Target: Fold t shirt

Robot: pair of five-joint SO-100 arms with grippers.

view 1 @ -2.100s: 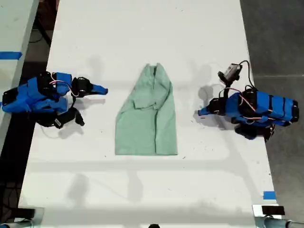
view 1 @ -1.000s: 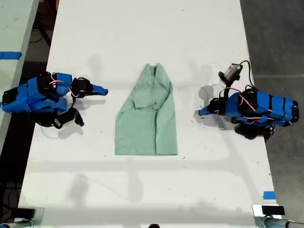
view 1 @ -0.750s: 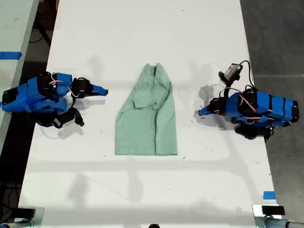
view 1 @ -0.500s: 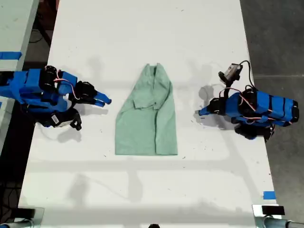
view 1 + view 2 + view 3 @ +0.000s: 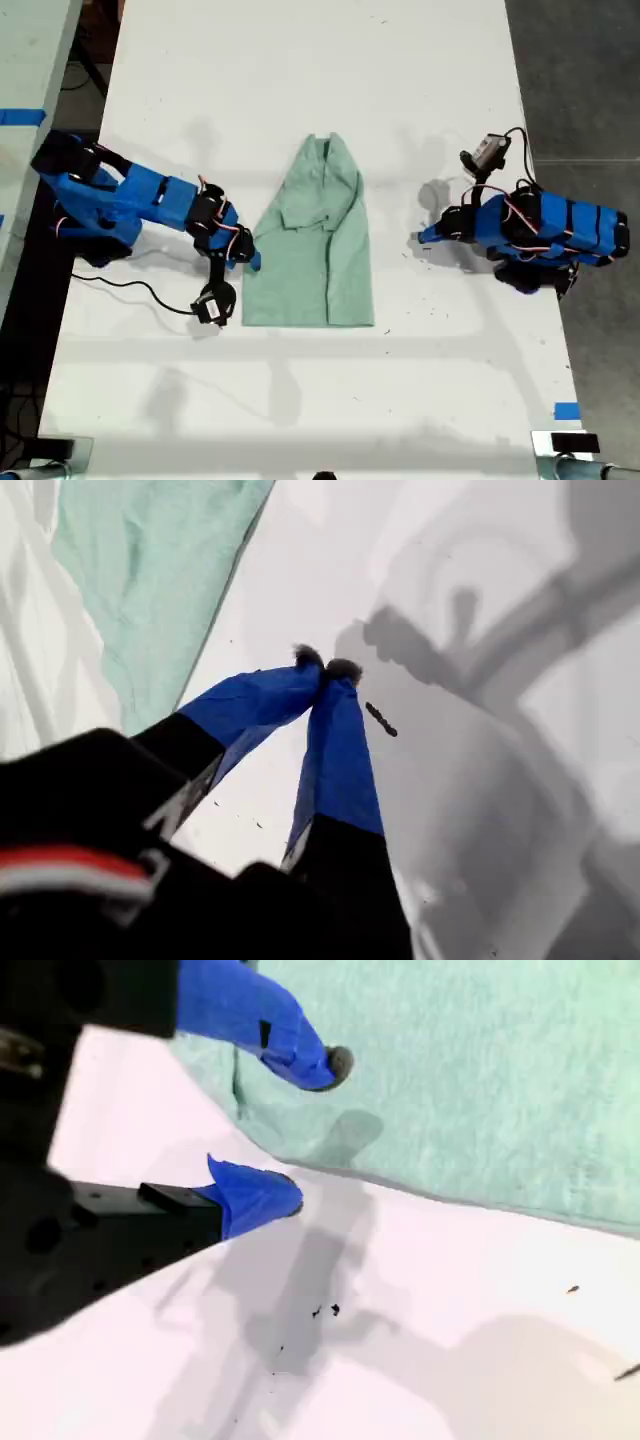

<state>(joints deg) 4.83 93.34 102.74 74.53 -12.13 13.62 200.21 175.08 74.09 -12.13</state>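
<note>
Two claws flank the wrinkled mint-green cloth t shirt point(image 5: 310, 240): my first claw point(image 5: 326, 667) closed empty; my second claw point(image 5: 312, 1130) parted at its edge.

The t shirt point(image 5: 312, 240), pale mint-green and wrinkled, is laid flat mid-table, tapering to a narrow far end.

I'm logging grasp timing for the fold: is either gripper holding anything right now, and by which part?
Nothing is held. My second gripper is open at the edge of the t shirt, not closed on it. My first gripper is shut on nothing, over the bare table.
</note>
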